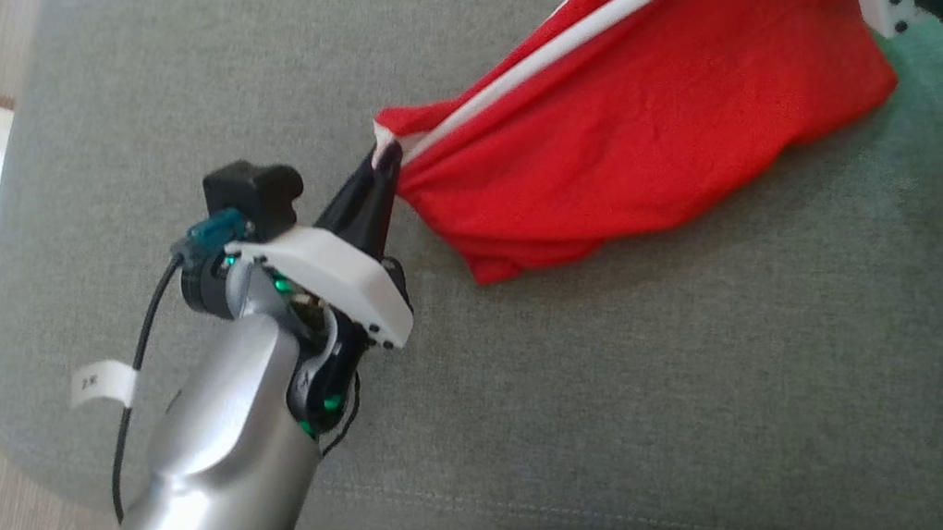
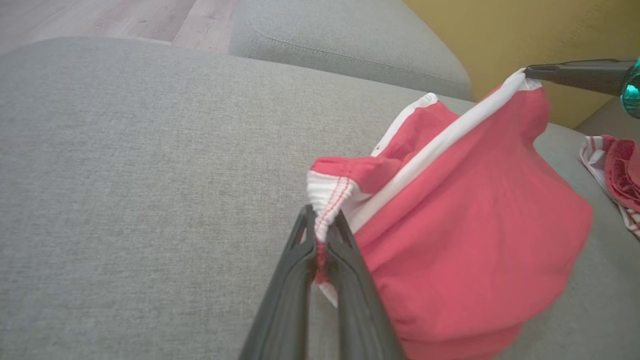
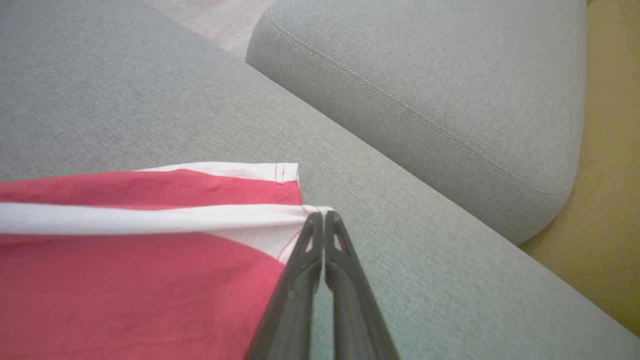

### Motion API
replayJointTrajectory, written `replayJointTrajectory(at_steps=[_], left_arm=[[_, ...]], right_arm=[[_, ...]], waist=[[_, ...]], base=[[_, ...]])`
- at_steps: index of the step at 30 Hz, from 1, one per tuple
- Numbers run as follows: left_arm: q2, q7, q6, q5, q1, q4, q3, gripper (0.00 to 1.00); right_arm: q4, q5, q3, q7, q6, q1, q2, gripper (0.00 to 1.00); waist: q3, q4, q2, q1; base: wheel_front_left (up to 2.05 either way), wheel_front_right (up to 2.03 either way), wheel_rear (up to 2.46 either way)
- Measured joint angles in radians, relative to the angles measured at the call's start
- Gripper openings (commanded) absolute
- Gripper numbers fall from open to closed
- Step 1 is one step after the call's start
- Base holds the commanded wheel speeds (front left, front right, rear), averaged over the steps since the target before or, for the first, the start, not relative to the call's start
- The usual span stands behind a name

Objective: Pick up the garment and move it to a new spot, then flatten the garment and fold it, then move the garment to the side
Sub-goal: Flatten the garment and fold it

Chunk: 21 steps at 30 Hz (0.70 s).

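Red shorts (image 1: 644, 108) with a white side stripe span the centre to the upper right of your head view, stretched over the grey sofa cushion (image 1: 640, 389). At centre left, your left gripper (image 1: 383, 161) is clamped on the gathered white waistband. In the right wrist view, your right gripper (image 3: 324, 217) pinches the striped hem corner, fingers pressed together.
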Motion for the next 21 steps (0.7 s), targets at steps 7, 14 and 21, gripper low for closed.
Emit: replayJointTrajectory(at_steps=[7, 14, 21], left_arm=[[-0.032, -0.054, -0.018, 0.007, -0.070, 0.083, 0.000, 0.00], [-0.051, -0.085, -0.032, 0.007, -0.112, 0.147, -0.002, 0.00], [-0.063, -0.109, -0.036, 0.007, -0.143, 0.216, 0.002, 1.00]], right_arm=[[0.098, -0.002, 0.042, -0.076, 0.000, -0.095, 0.015, 0.00], [0.183, -0.006, 0.073, -0.145, 0.000, -0.164, 0.043, 0.00], [0.261, -0.016, 0.101, -0.276, 0.000, -0.192, 0.063, 1.00]], waist=[[0.054, 0.014, 0.0000, 0.0000], [0.086, 0.024, 0.0000, 0.0000], [0.091, 0.012, 0.0000, 0.0000]], base=[[0.00, 0.00, 0.00], [0.00, 0.00, 0.00], [0.00, 0.00, 0.00]])
